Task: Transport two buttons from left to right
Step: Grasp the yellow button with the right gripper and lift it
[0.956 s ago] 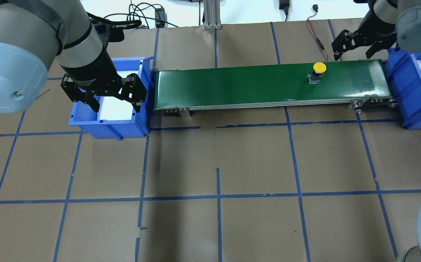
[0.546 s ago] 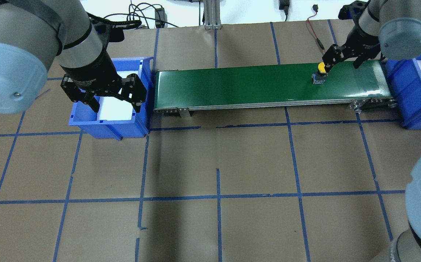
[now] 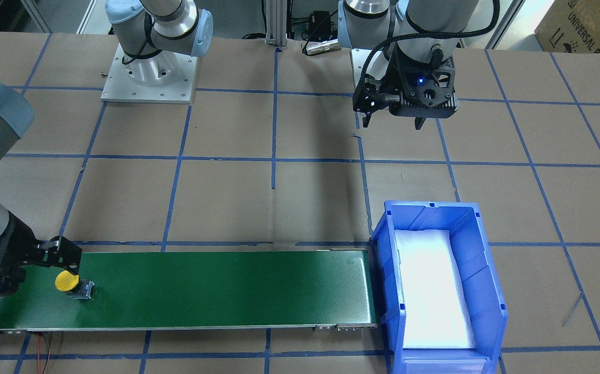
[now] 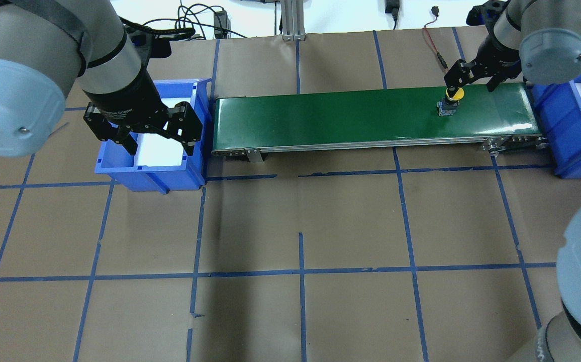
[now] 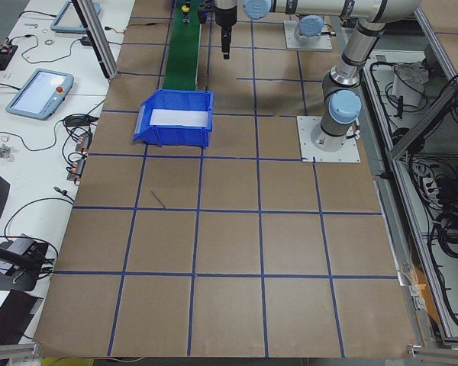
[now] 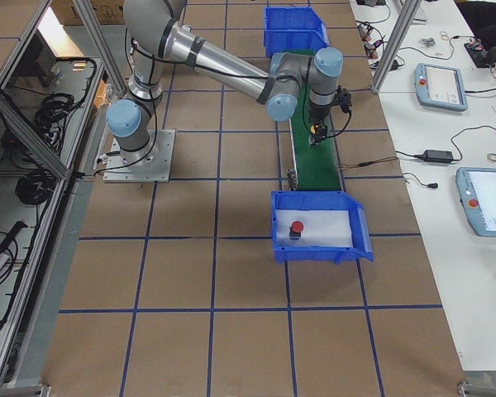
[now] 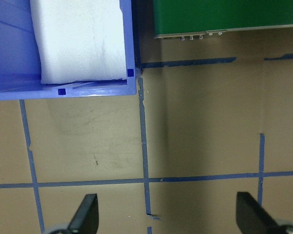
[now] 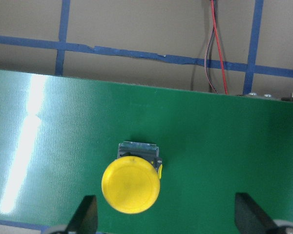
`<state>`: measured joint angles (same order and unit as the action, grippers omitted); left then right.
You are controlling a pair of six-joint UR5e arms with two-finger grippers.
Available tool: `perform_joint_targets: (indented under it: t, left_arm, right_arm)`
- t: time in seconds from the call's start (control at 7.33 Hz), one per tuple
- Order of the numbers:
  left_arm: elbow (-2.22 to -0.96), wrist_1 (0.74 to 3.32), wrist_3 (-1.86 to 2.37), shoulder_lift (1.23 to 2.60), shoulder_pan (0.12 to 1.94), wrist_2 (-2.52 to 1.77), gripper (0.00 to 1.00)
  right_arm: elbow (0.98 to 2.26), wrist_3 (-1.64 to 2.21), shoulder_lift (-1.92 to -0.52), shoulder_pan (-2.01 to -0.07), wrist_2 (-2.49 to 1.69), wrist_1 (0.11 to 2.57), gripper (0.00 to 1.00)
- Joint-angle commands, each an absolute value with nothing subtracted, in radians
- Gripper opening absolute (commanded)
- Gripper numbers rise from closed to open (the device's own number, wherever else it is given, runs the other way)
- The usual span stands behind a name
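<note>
The yellow button (image 4: 453, 95) stands upright on the green conveyor belt (image 4: 320, 115) near its right end; it also shows in the front view (image 3: 66, 281). My right gripper (image 4: 471, 81) is open just above it. In the right wrist view the yellow button (image 8: 131, 184) sits between the fingers, closer to the left one, untouched. The red button (image 6: 298, 227) lies in the right blue bin (image 6: 314, 252). My left gripper (image 4: 144, 136) is open and empty above the bare table in front of the left blue bin (image 4: 119, 171), where only a white foam pad shows.
The right blue bin (image 4: 562, 120) butts against the belt's right end. A red wire (image 4: 433, 45) lies behind the belt. An aluminium post (image 4: 290, 20) stands at the table's back edge. Brown paper with blue tape lines covers the table.
My right gripper has come a little lower over the yellow button. The button has ridden the belt a little to the right. The left arm has not moved.
</note>
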<state>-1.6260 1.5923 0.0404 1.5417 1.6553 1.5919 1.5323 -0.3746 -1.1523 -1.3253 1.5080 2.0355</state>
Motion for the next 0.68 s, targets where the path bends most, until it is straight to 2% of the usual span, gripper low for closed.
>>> perform_joint_targets:
  t: [0.0, 0.41, 0.55]
  left_arm:
    - [-1.626, 1.592, 0.040, 1.542, 1.655, 1.592, 1.00]
    - [-1.626, 1.592, 0.040, 1.542, 1.655, 1.592, 1.00]
    - [-1.625, 1.592, 0.040, 1.542, 1.655, 1.591, 1.00]
  right_arm:
    - [1.532, -0.373, -1.129, -1.325, 1.508, 2.066, 1.00]
    - [1.534, -0.374, -1.120, -1.325, 1.509, 2.072, 1.00]
    - [1.535, -0.374, -1.118, -1.325, 1.508, 2.083, 0.89]
